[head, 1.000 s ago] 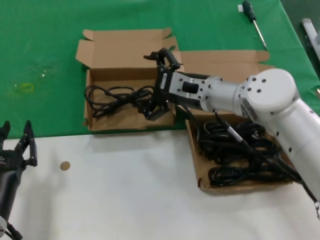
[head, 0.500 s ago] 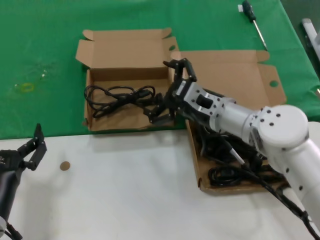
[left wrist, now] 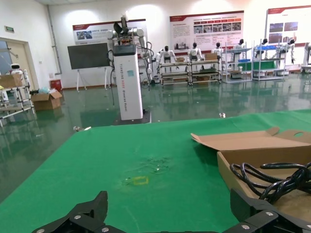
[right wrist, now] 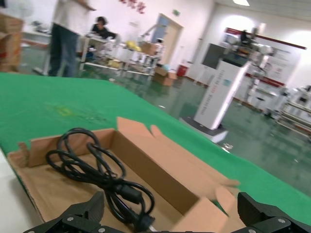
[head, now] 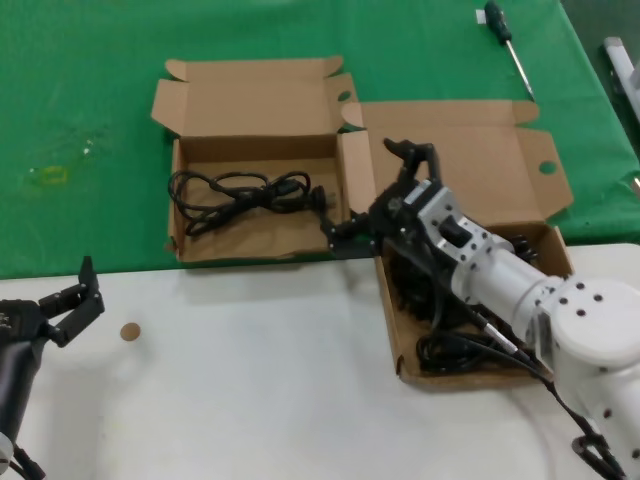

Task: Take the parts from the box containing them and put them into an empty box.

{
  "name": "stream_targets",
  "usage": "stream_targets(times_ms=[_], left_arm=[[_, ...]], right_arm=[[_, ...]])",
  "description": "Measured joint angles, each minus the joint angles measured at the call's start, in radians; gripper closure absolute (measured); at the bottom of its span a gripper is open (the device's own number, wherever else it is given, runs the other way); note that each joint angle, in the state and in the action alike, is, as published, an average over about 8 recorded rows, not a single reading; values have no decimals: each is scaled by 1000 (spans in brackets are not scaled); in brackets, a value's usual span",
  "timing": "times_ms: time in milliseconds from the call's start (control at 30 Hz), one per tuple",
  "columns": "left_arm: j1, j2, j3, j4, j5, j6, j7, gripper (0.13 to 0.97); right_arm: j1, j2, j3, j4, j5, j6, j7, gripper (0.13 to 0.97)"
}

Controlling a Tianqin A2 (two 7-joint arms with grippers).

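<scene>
The smaller brown box (head: 190, 240) lies open on the green cloth with one black coiled cable (head: 240, 195) in its tray. To its right the larger box (head: 470, 130) holds several black cables (head: 455, 350), partly hidden under my right arm. My right gripper (head: 362, 187) hangs open and empty over the seam between the two boxes. Its wrist view looks past the gripper (right wrist: 172, 213) onto the single cable (right wrist: 97, 170) in the smaller box (right wrist: 160, 165). My left gripper (head: 70, 305) stands open and idle at the near left, over the white table; in its own view the gripper (left wrist: 170, 208) is empty.
A screwdriver (head: 505, 40) lies on the green cloth at the back right, and a grey object (head: 620, 60) sits at the right edge. A small brown disc (head: 130, 331) rests on the white table near my left gripper. A yellow mark (head: 48, 175) shows on the cloth at left.
My right gripper has drawn back to the right, out of the smaller box, still open and empty. The cable stays in that box. My left gripper has opened wider.
</scene>
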Motion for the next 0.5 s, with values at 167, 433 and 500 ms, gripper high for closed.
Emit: stream_targets(times_ms=[167,433,500], left_arm=[[0,0,0,0,0,0,0,229],[0,0,0,0,0,0,1,158],[0,0,0,0,0,0,1,140]], right_arm=[[-73,7,33,60,26,50,31,129],[-188,18,86,155,67,131,80,129],[-216,21,99,179,77,150,92,129]])
